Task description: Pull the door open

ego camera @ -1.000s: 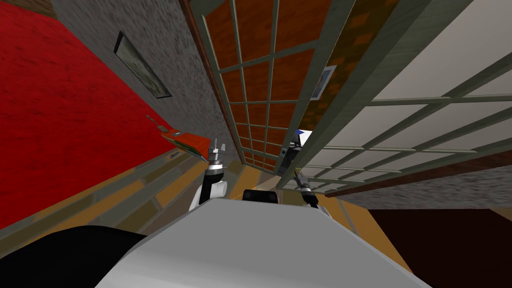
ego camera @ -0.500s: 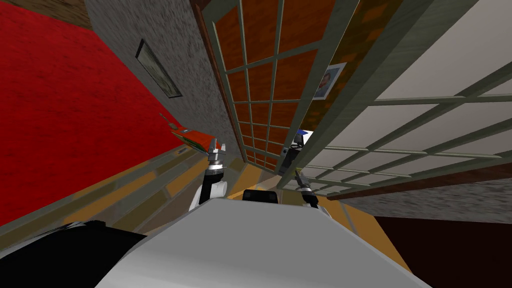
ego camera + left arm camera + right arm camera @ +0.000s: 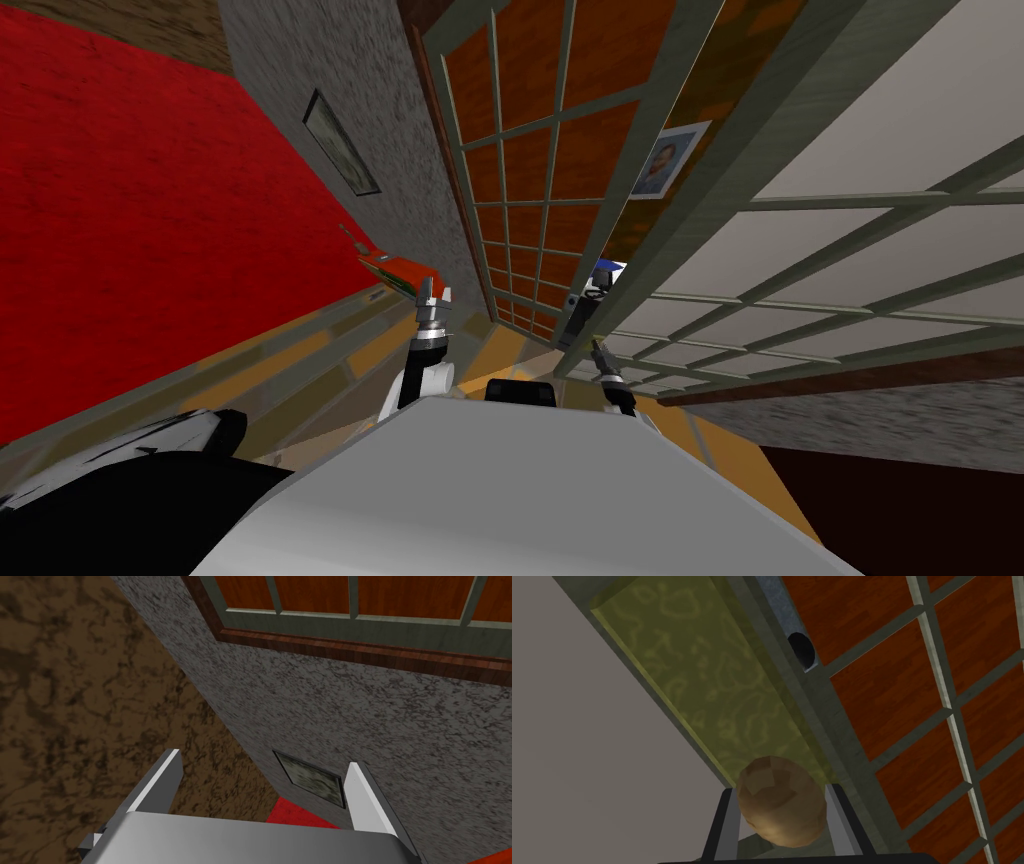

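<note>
The door leaf [image 3: 800, 260] with pale panes in a grey-green grid stands partly swung out on my right. Its yellow-green edge [image 3: 702, 676] runs away from my hand in the right wrist view. A round tan knob [image 3: 779, 806] sits between my right gripper's [image 3: 782, 792] fingers, which press its sides. In the head view that gripper [image 3: 597, 350] is at the foot of the gap, beside the door's edge. The neighbouring panel [image 3: 520, 170] has red-brown panes. My left gripper [image 3: 433, 292] is held up to the left of it, fingers [image 3: 160, 781] open and holding nothing.
A grey speckled wall [image 3: 380, 100] with a framed picture [image 3: 342, 155] runs left of the panel. A red surface [image 3: 120, 200] spreads further left, and an orange-red object [image 3: 400, 272] lies near my left hand. Through the gap, a portrait [image 3: 665, 160] hangs on a brown wall.
The whole head view has shifted right, so I have turned. The gap beside the door's edge has widened and more of the portrait beyond shows. Both grippers keep their hold and pose.
</note>
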